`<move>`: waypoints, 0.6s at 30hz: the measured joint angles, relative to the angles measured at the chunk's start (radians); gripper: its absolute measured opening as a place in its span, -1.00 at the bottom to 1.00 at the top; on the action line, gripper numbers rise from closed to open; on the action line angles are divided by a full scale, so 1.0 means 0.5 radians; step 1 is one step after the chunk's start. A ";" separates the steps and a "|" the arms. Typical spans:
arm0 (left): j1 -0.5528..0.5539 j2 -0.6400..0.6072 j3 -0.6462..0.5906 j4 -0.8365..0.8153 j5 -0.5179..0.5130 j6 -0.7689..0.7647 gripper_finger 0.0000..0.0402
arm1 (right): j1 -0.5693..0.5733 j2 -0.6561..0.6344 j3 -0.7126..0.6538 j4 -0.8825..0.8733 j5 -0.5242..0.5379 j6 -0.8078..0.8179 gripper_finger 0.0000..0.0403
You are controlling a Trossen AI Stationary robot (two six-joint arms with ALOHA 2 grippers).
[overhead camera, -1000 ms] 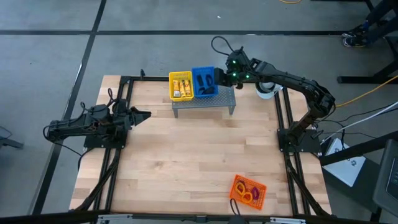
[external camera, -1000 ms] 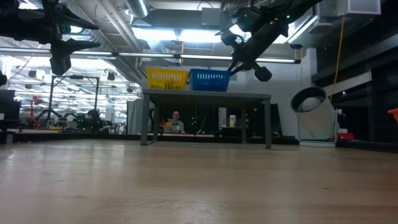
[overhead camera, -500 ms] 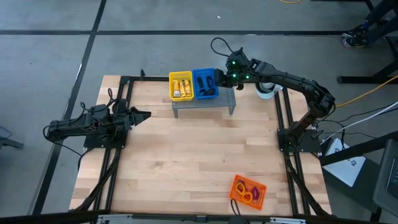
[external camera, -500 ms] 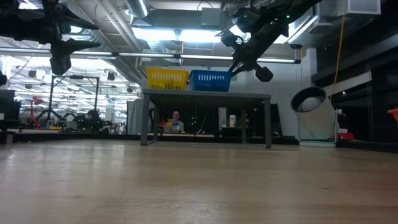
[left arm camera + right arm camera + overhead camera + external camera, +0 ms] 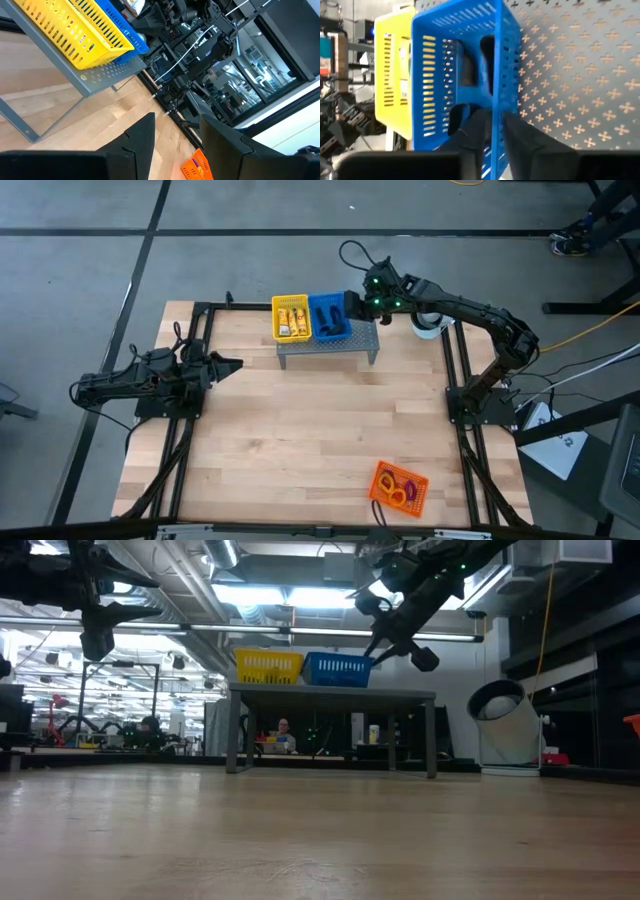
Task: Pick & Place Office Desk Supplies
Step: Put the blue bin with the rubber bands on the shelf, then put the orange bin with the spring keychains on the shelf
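A yellow tray [image 5: 291, 318] with yellow-and-white packets and a blue tray [image 5: 328, 315] with black clips [image 5: 467, 70] stand side by side on the grey perforated stand [image 5: 328, 348] at the table's far edge. My right gripper [image 5: 350, 308] slants down at the blue tray's right wall [image 5: 497, 95]. One finger [image 5: 470, 125] is inside the tray and one [image 5: 520, 137] is outside, slightly open. Whether they touch the wall I cannot tell. My left gripper [image 5: 232, 365] waits open at the table's left edge, pointing level.
An orange tray [image 5: 400, 487] with coloured loops sits near the table's front right. A white round object [image 5: 426, 323] lies beyond the stand's right end. Black frame rails [image 5: 190, 420] run along both table sides. Bare wood lies between the stand and the orange tray.
The blue tray has shifted slightly on the stand top and now sits a little askew in the low view. Both arms have kept still.
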 joint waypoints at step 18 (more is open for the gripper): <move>0.000 0.000 0.000 -0.001 -0.002 0.001 -0.23 | 0.000 0.000 0.000 0.028 0.133 0.083 -0.22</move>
